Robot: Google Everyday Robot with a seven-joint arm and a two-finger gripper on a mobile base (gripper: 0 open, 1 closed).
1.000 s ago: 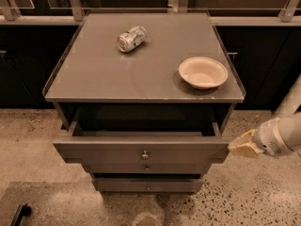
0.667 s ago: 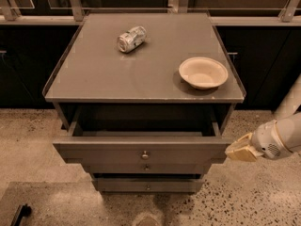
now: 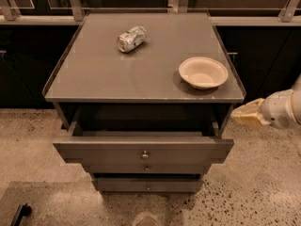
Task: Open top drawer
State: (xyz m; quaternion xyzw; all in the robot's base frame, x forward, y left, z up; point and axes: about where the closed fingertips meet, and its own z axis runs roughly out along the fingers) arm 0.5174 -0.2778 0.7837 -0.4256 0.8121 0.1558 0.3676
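Note:
The top drawer point(image 3: 188, 150) of the grey-brown cabinet stands pulled out toward me, its dark inside showing behind the flat front. Its small round metal knob point(image 3: 145, 154) is at the centre of the front. Two narrower drawers sit below it, the middle drawer point(image 3: 146, 168) and the bottom drawer point(image 3: 148, 186), each with a similar knob. My gripper point(image 3: 247, 114) is at the right, tan-tipped on a white wrist, pointing left. It hovers just right of the cabinet's front right corner, above the drawer's right end, holding nothing.
On the cabinet top point(image 3: 117, 74) lie a crushed can point(image 3: 131, 38) at the back and a cream bowl point(image 3: 203, 72) at the right. A railing point(image 3: 75, 4) runs behind. Speckled floor point(image 3: 263, 182) surrounds the cabinet, with a dark object point(image 3: 19, 214) at bottom left.
My gripper has risen from beside the drawer front's right end to the height of the cabinet's top edge. The drawer has stayed pulled out.

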